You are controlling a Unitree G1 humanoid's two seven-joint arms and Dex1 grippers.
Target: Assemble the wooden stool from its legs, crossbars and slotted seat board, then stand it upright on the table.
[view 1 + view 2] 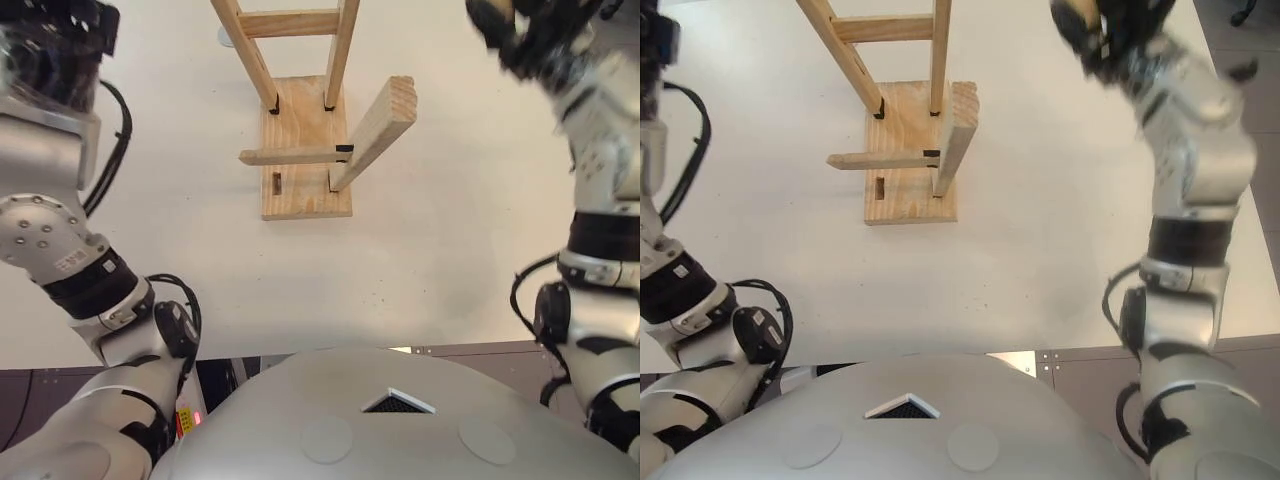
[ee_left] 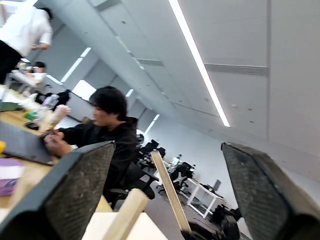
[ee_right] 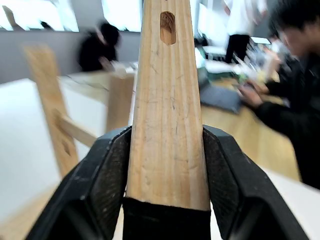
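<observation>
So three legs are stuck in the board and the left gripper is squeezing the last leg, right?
Not the left one. The right gripper squeezes the last leg, as the right wrist view shows; the left gripper is open and empty. Three legs do stand in the board.

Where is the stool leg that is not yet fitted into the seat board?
In the right wrist view the leg is clamped in the right gripper, which the eye views show right of the seat board.

Bright, even light falls from long ceiling strips [image 2: 200, 65] overhead — the white table [image 1: 450, 250] glares almost blank. Shadows beside the wooden legs [image 1: 255, 60] are faint and short — far windows [image 3: 125, 12] burn out white.
</observation>
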